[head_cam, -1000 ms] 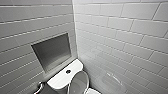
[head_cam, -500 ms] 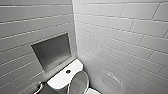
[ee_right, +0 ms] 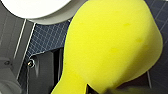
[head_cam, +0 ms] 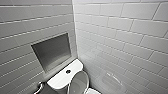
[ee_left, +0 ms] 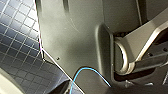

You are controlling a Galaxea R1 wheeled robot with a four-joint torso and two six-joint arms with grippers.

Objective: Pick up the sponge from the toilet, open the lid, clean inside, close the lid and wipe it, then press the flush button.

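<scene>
Right wrist view showed the sponge [ee_right: 112,45] squeezed in the right gripper [ee_right: 98,89], seemingly for scrubbing the toilet [head_cam: 61,78]. Whether the left gripper was open could not be told.

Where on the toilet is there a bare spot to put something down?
The white tank top has two bare patches: one between the flush button and the wall corner, one between the button and the tank's near end. The wall niche looks bare too. It is crowded along the tank's front edge, where the lid stands.
</scene>
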